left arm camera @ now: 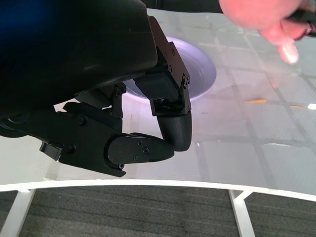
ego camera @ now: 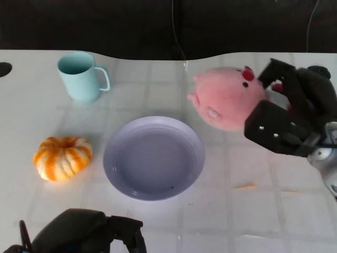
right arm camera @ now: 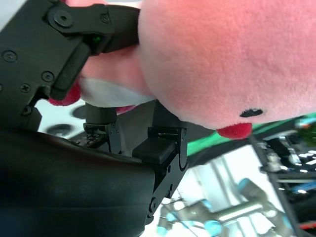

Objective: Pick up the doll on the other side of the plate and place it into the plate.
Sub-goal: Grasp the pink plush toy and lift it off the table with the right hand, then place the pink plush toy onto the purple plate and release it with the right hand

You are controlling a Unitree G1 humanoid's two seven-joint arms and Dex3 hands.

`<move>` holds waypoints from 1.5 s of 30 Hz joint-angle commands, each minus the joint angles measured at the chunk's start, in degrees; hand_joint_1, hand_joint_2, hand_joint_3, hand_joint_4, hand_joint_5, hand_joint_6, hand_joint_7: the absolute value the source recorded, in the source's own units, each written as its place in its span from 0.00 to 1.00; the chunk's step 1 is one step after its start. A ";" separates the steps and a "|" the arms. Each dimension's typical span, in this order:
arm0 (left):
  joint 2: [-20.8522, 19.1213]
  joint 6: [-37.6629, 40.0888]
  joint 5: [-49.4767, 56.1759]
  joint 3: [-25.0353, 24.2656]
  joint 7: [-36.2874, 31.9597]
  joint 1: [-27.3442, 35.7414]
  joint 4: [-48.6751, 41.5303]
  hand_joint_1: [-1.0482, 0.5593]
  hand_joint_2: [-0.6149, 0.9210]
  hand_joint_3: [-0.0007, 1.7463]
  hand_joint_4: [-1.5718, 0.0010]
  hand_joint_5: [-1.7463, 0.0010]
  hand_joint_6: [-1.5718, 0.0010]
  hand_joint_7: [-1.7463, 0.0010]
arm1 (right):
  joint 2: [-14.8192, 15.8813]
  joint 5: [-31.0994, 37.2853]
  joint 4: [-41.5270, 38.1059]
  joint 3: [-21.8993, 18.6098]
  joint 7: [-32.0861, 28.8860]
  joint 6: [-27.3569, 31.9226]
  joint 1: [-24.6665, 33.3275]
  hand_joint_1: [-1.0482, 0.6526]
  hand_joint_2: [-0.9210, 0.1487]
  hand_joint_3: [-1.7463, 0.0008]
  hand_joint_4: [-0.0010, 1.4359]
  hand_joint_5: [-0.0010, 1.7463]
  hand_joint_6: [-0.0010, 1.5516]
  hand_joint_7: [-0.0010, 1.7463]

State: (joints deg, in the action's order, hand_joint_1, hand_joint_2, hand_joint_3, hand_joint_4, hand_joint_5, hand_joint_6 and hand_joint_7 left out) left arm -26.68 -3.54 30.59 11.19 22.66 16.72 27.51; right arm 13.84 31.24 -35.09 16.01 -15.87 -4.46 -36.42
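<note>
A pink plush pig doll [ego camera: 229,100] hangs to the right of and behind the lilac plate [ego camera: 154,157], the top of its head toward the plate. My right hand [ego camera: 292,113] grips the doll's body, fingers wrapped around it. The right wrist view is filled by the doll [right arm camera: 222,59], with black fingers [right arm camera: 94,29] closed over its body. My left hand [ego camera: 87,232] hovers at the table's front edge, near the plate's front left, fingers curled in on nothing [left arm camera: 163,128]. A piece of the plate [left arm camera: 200,69] and of the doll [left arm camera: 261,17] shows in the left wrist view.
A light blue mug [ego camera: 80,76] stands at the back left. An orange and white pumpkin [ego camera: 62,157] lies left of the plate. The table's far edge [ego camera: 158,55] runs behind the mug and doll.
</note>
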 commanded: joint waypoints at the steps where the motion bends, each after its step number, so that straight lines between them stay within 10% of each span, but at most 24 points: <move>1: 0.00 0.67 0.03 0.04 0.09 -0.17 0.80 0.46 1.00 0.21 0.55 0.27 0.52 0.50 | -0.62 -0.52 4.61 0.23 2.08 -0.41 0.12 0.52 0.56 0.22 0.66 1.00 0.48 1.00; 29: 1.28 4.78 1.17 2.24 0.78 1.06 4.21 0.45 1.00 0.23 0.55 0.30 0.52 0.49 | -14.16 6.41 -0.78 13.27 9.85 -2.33 -8.76 0.49 0.44 0.46 0.64 1.00 0.45 0.98; 32: 1.42 5.57 1.75 2.45 1.02 1.05 5.11 0.45 1.00 0.23 0.55 0.29 0.52 0.49 | -14.13 5.47 -0.70 13.40 13.89 -0.87 -8.75 0.48 0.29 0.66 0.60 0.93 0.52 0.63; 35: 1.38 6.03 1.63 2.59 1.29 0.91 5.58 0.45 1.00 0.23 0.55 0.30 0.52 0.49 | -13.19 4.79 0.88 13.57 18.85 0.07 -8.30 0.47 0.11 0.85 0.53 0.61 0.52 0.19; 37: 1.29 6.26 1.58 2.59 1.49 0.74 5.78 0.45 1.00 0.22 0.55 0.30 0.52 0.49 | -11.59 5.57 1.98 14.86 23.76 0.55 -8.68 0.38 0.02 0.93 0.28 0.33 0.30 0.02; 45: 1.15 6.69 1.04 2.50 1.90 0.42 5.67 0.45 1.00 0.23 0.55 0.29 0.52 0.48 | -7.26 6.46 8.47 16.31 35.24 1.97 -8.07 0.17 0.00 0.94 0.04 0.17 0.08 0.00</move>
State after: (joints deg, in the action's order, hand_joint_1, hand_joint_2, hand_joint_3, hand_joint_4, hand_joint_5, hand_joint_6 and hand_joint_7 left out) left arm -25.01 2.64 31.67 13.91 23.86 16.99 32.48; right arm 5.34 37.69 -28.24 32.37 18.51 -2.22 -44.26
